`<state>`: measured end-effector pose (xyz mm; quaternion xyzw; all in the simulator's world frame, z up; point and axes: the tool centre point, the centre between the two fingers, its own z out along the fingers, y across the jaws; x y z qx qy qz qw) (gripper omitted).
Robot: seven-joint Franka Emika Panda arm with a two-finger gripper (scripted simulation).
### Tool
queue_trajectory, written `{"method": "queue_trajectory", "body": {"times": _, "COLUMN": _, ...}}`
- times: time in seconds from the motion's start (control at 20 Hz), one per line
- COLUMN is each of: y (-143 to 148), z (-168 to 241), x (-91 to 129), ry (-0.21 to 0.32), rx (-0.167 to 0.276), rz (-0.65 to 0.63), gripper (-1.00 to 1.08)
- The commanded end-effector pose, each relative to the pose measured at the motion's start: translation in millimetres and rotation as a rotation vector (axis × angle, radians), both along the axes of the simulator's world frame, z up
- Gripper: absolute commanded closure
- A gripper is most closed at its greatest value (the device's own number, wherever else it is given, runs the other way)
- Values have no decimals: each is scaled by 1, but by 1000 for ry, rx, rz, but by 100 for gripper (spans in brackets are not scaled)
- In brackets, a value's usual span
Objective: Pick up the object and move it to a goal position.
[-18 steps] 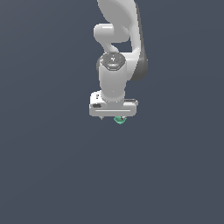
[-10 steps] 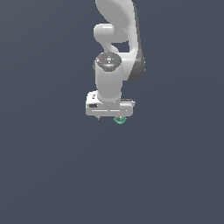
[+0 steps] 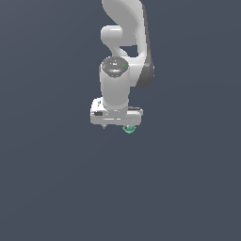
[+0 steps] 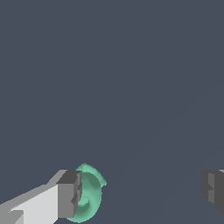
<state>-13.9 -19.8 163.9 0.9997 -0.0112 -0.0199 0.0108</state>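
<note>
Wrist view: object (image 4: 89,196) beside one finger (image 4: 69,194).

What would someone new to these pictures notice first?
First the white Panda arm, hanging down the middle of the exterior view against a plain dark grey background. Next, the small teal-green cup-like piece peeking out just below the gripper. In the wrist view that piece sits right against one finger, while the other finger stands far off, so the gripper is open.
</note>
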Motion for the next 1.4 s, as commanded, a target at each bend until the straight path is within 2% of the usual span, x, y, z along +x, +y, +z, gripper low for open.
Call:
{"method": "queue_trajectory", "body": {"times": 0.0, "y": 2, "z": -2, "x": -2, "ry": -1, "rx": 0, "rz": -16, "gripper": -92}}
{"method": "queue_trajectory", "body": {"times": 0.5, "y": 20, "z": -19, "x": -19, "ry": -12, "rx": 1, "rz": -161, "gripper": -92}}
{"method": "queue_trajectory", "body": {"times": 1.35, "y": 58, "z": -59, "x": -72, "ry": -36, "rx": 4, "rz": -554, "gripper": -92}}
